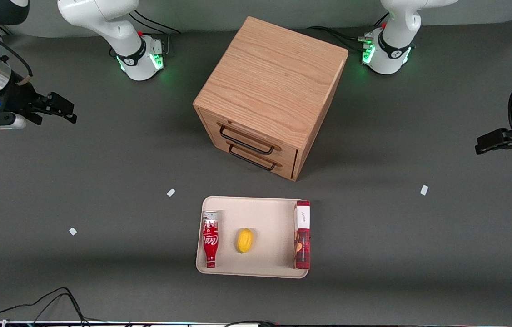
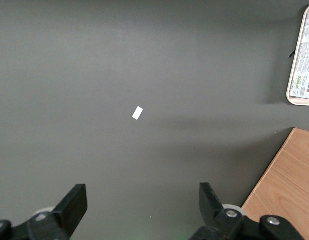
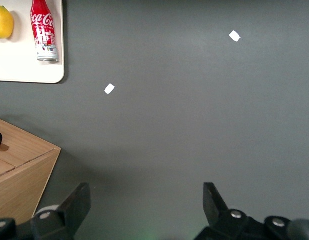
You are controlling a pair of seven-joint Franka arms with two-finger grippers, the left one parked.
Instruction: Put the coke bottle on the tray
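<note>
Front view: coke bottle (image 1: 210,239) lies flat on tray (image 1: 268,210), along edge toward working arm's end, lemon (image 1: 244,240) beside it, red box (image 1: 302,235) along tray's edge toward parked arm's end. Gripper (image 1: 72,115) well apart from tray, above bare table, holding nothing.

Right wrist view: jaws apart, empty. Bottle (image 3: 42,29) inside tray rim (image 3: 57,77).

Judgement: placement done; nothing left but retreat.

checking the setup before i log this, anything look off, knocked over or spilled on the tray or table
Nothing spilled or damaged. The coke bottle lies on its side on the tray, beside the lemon. The red box sits along the tray's edge nearest the parked arm. The gripper hangs open and empty toward the working arm's end of the table.
</note>
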